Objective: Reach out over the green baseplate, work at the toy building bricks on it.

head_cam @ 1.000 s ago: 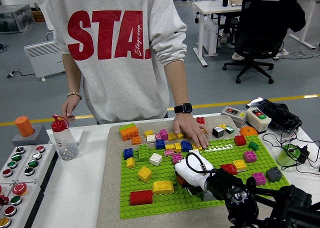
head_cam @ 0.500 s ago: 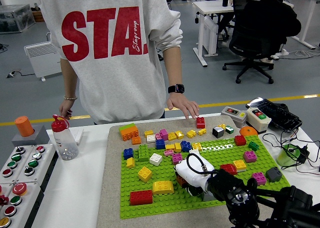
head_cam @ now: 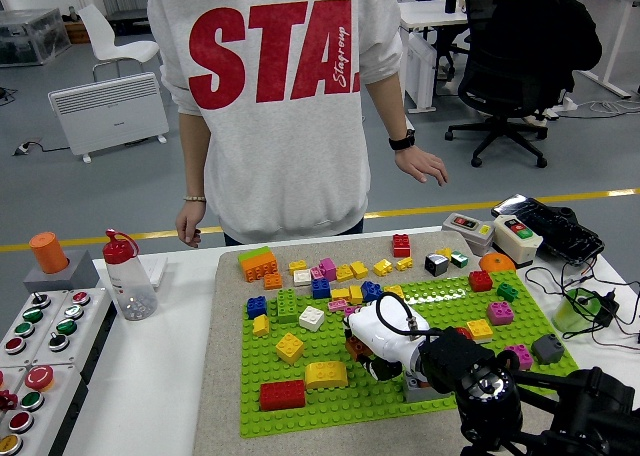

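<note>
The green baseplate (head_cam: pixel 300 408) lies on a grey mat and carries scattered bricks: a red brick (head_cam: pixel 282 394), a yellow brick (head_cam: pixel 326 374) and a second yellow brick (head_cam: pixel 290 347) at the front left, and a white brick (head_cam: pixel 312 318) further back. My right hand (head_cam: pixel 376 342), white-shelled, reaches in from the lower right and rests low over the plate's middle. It partly covers a dark red brick (head_cam: pixel 358 349). Whether it holds that brick is hidden. The left arm does not show.
A person stands at the far side with both hands hanging off the table. Loose bricks line the mat's far edge, among them an orange block (head_cam: pixel 260 265) and a red one (head_cam: pixel 401 244). A bottle (head_cam: pixel 127 278) and button boxes (head_cam: pixel 40 341) stand at the left. Cables (head_cam: pixel 580 276) lie at the right.
The person lifted their hand off the bricks at the plate's far edge and stepped to the right. My right hand shifted slightly left and further over the plate's middle.
</note>
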`<move>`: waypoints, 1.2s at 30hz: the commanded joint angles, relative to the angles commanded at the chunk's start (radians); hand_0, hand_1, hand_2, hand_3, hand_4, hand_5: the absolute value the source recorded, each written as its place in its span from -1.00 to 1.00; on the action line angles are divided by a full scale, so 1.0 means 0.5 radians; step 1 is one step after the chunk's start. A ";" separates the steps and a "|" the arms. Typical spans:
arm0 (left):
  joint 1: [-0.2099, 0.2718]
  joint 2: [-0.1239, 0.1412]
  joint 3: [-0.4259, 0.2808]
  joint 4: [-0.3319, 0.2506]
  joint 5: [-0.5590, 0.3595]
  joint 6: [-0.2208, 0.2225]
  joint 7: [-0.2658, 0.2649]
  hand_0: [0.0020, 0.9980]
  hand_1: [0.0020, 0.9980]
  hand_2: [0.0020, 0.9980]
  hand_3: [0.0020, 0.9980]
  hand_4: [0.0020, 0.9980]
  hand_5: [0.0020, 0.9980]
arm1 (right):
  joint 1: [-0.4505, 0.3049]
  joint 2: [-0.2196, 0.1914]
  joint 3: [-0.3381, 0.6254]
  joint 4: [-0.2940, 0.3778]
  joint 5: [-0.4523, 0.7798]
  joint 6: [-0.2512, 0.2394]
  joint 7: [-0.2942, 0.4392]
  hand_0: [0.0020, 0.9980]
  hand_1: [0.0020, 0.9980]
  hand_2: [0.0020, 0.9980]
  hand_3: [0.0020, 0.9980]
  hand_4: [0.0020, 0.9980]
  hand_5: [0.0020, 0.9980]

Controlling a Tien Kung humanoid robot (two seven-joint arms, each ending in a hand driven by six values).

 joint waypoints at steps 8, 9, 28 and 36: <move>0.014 0.002 -0.003 0.000 0.009 -0.001 0.002 0.30 0.38 0.33 0.13 -0.44 1.00 | -0.022 -0.033 0.126 0.283 0.107 0.139 -0.264 0.53 0.52 0.58 0.08 0.08 -0.67; 0.015 0.002 -0.003 0.000 0.009 -0.001 0.002 0.30 0.38 0.33 0.13 -0.44 1.00 | -0.024 -0.035 0.136 0.313 0.119 0.151 -0.292 0.53 0.52 0.58 0.08 0.08 -0.67; 0.002 0.016 -0.016 0.000 0.009 0.001 0.002 0.30 0.38 0.33 0.12 -0.44 1.00 | -0.078 -0.144 0.153 0.687 0.192 0.390 -0.443 0.56 0.56 0.63 0.09 0.04 -0.61; -0.002 0.018 -0.017 0.000 0.009 0.001 0.001 0.30 0.38 0.33 0.13 -0.44 1.00 | -0.114 -0.201 0.131 0.661 0.156 0.394 -0.443 0.54 0.55 0.62 0.08 0.07 -0.56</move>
